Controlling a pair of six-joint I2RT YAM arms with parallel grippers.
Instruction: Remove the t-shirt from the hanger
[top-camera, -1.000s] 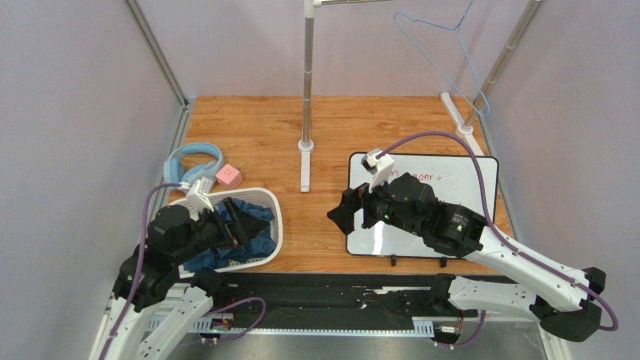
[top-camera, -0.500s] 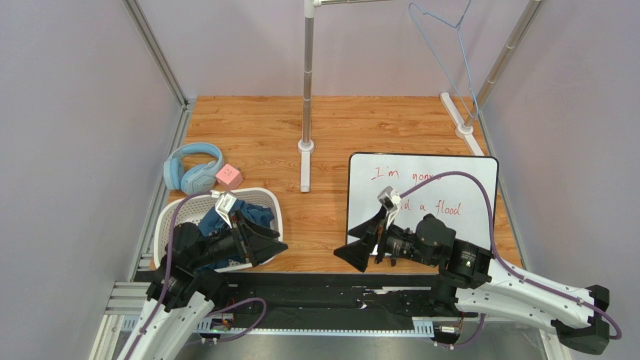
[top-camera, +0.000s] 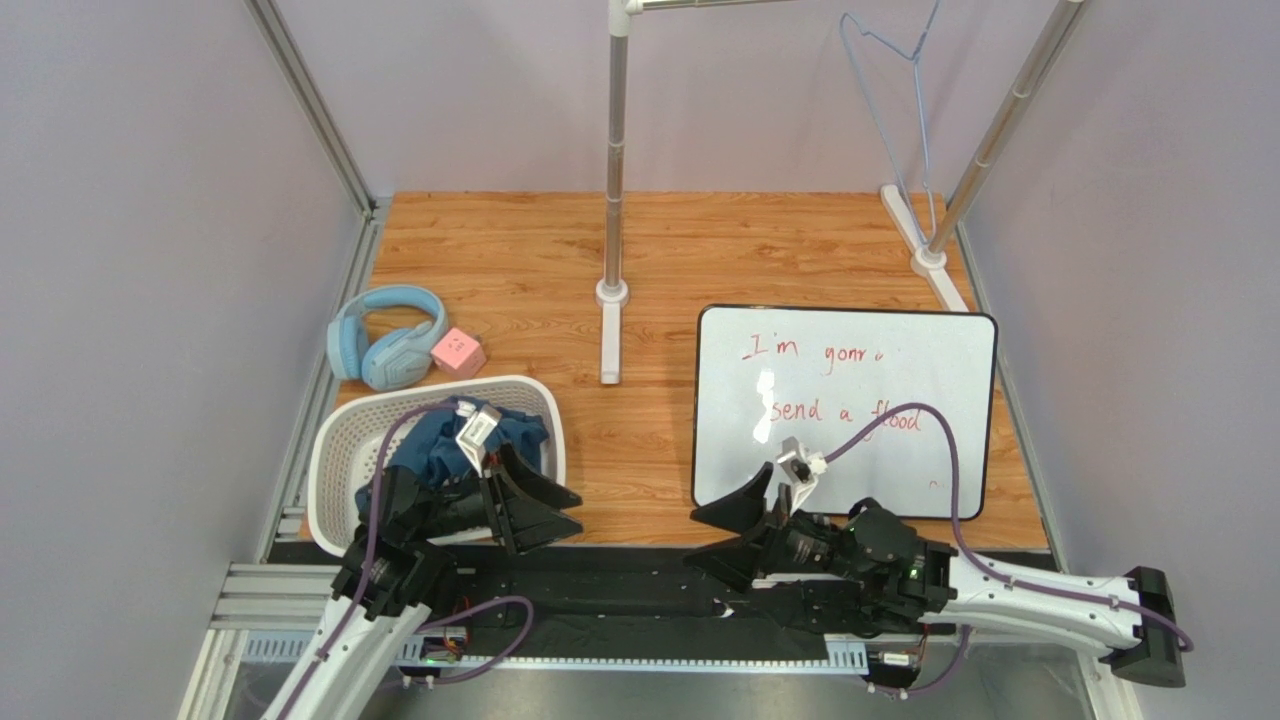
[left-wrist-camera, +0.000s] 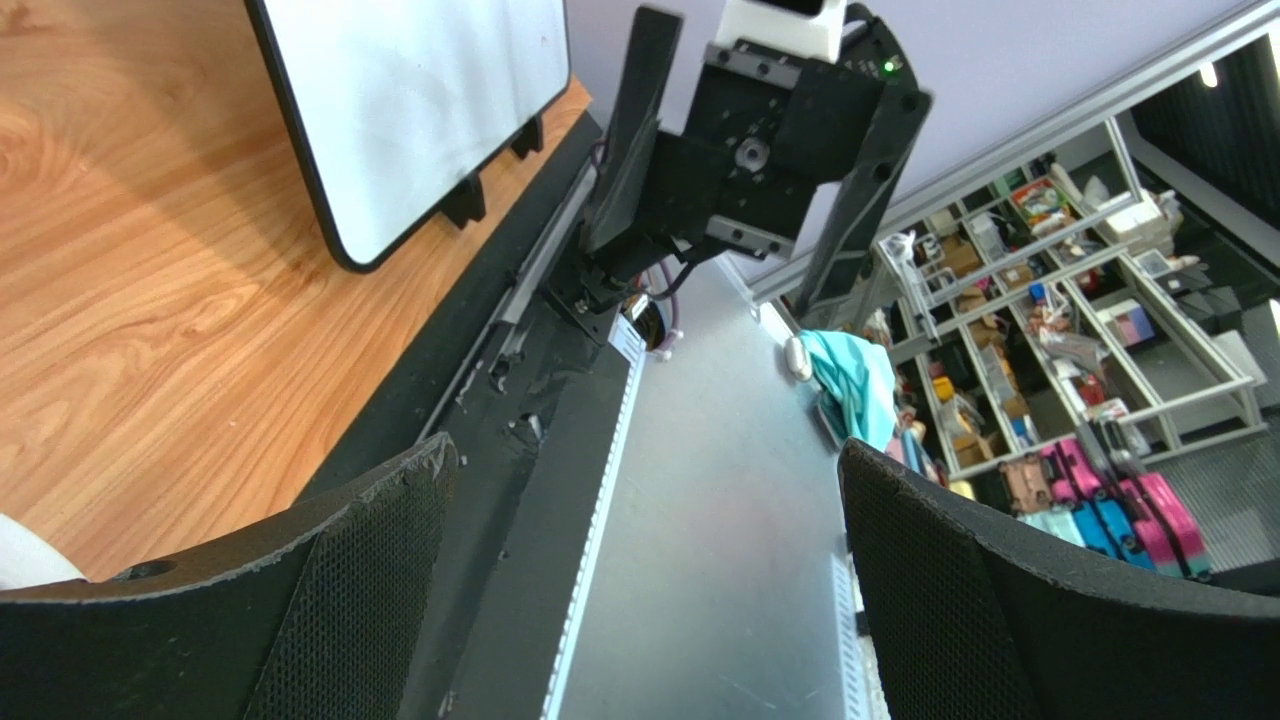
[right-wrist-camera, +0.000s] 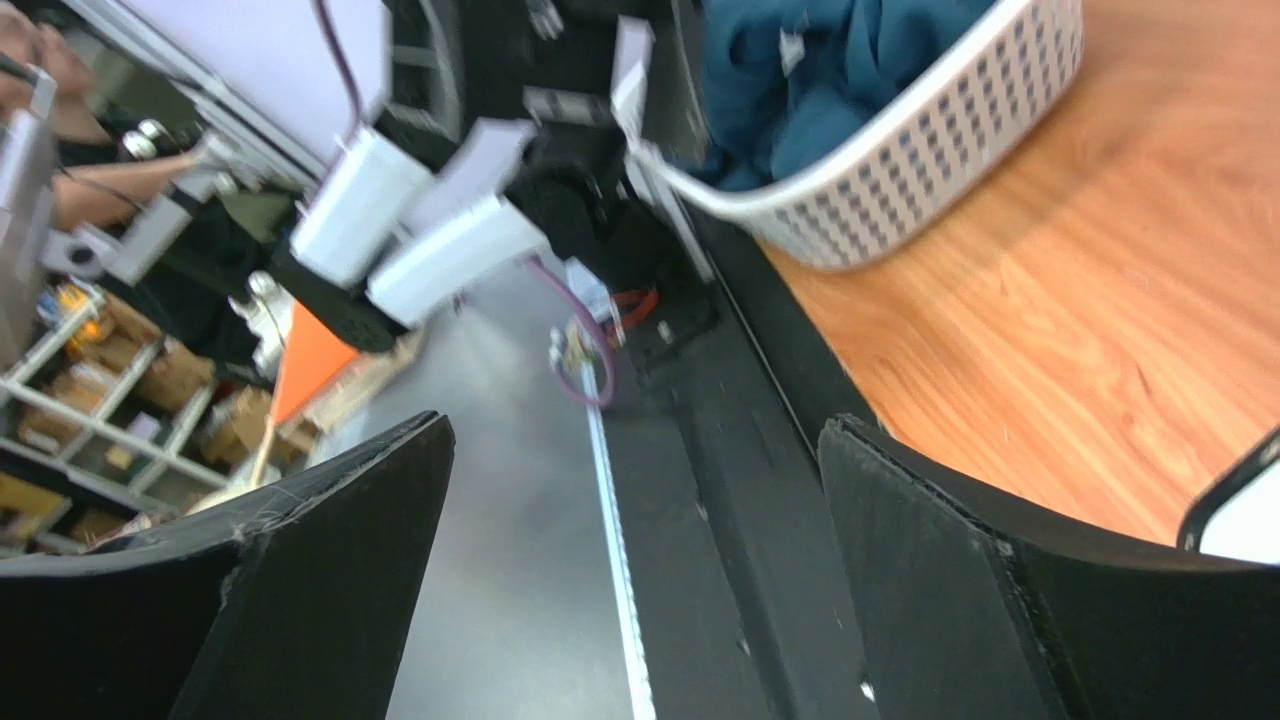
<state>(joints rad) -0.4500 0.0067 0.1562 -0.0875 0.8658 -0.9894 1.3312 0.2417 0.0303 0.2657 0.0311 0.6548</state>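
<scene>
Left gripper (top-camera: 553, 507) (left-wrist-camera: 646, 450): jaws spread wide and holding nothing, well above the black base strip at the near edge of the table, just beside the near right corner of the white perforated plastic basket (top-camera: 338, 443) (right-wrist-camera: 932, 165). Right gripper (top-camera: 718, 537) (right-wrist-camera: 634, 432): jaws likewise parted and empty, high over the same strip, pointing left toward the left gripper, the two well apart. Dark teal-blue cloth t-shirt (top-camera: 436, 450) (right-wrist-camera: 842, 60): lay crumpled inside the basket, off the hanger. Thin pale-blue wire hanger (top-camera: 887, 135): hung bare at the far right of the scene, beside the slanted grey frame post, its hook running out of the top of the overhead view. White rectangular whiteboard (top-camera: 902, 360) (left-wrist-camera: 421, 105) with red handwriting: lay flat on the wooden table (top-camera: 511, 255), just beyond the right gripper. Pale-blue headphones (top-camera: 383, 342) and small pink cube (top-camera: 457, 354): sat side by side behind the basket. Upright grey metal rack pole (top-camera: 615, 150): stood on the table at centre
</scene>
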